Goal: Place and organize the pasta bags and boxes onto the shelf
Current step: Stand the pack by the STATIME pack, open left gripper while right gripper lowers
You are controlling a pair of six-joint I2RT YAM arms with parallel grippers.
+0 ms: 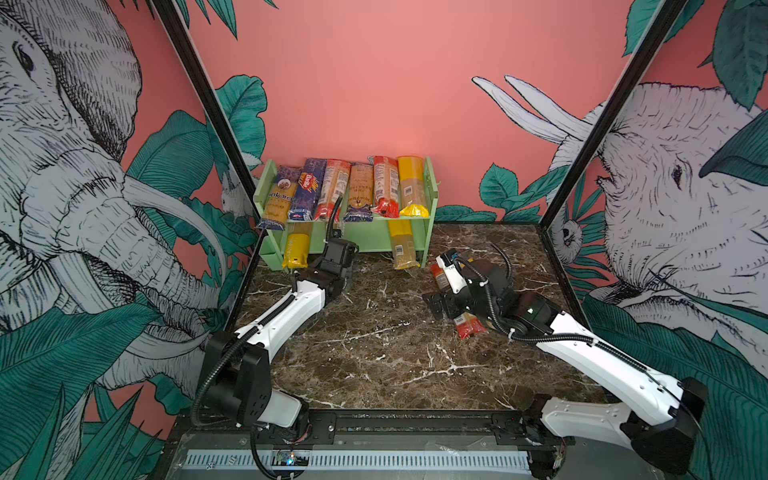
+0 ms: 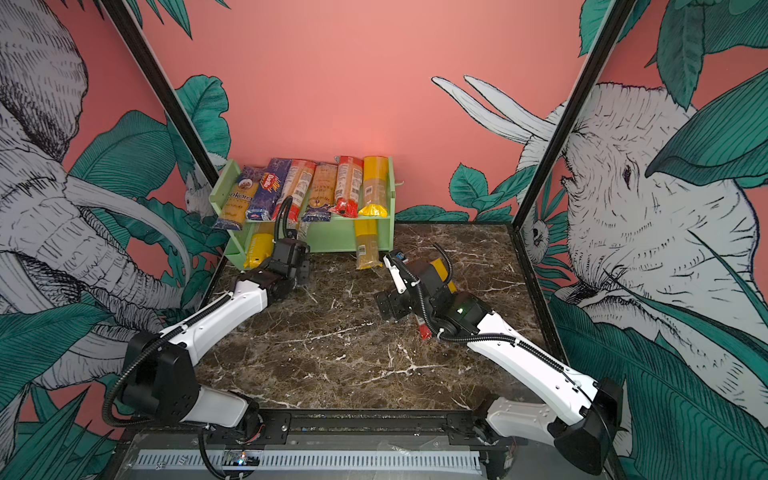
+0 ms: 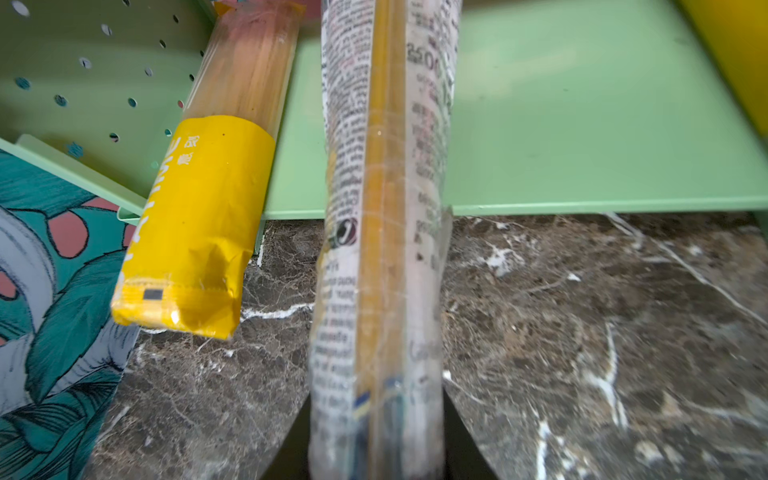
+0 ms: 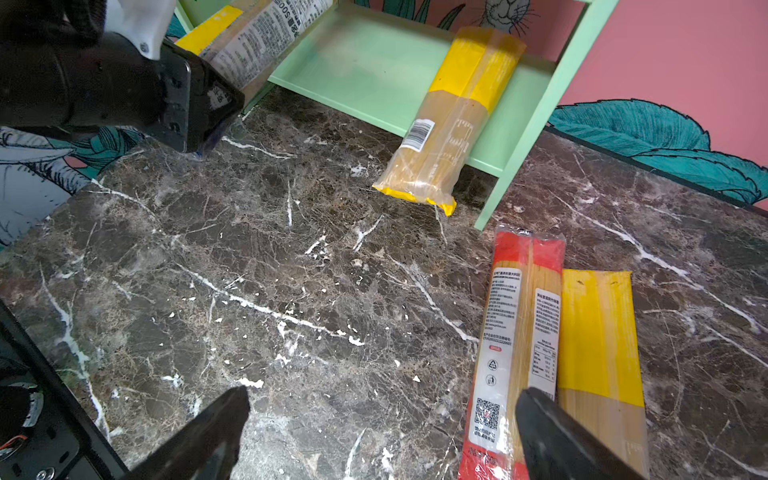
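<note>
Left fingers [image 3: 457, 449] clamp a printed pasta pack [image 3: 382, 208], its far end seemingly resting on the lower tier of the shelf [image 3: 582, 145]. Right fingers [image 4: 561, 440] are spread wide, with the red pack [image 4: 515, 353] beneath one tip.

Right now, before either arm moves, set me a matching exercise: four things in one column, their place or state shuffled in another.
Things:
1. Barilla box
2. QR-coded red pack
3. printed clear pack
4. right fingers

Place or state:
a. apart, holding nothing
b. lying on the marble table
c. on the shelf, top tier
d. clamped in the left fingers

Pairs: 1-c, 2-b, 3-d, 4-a.
</note>
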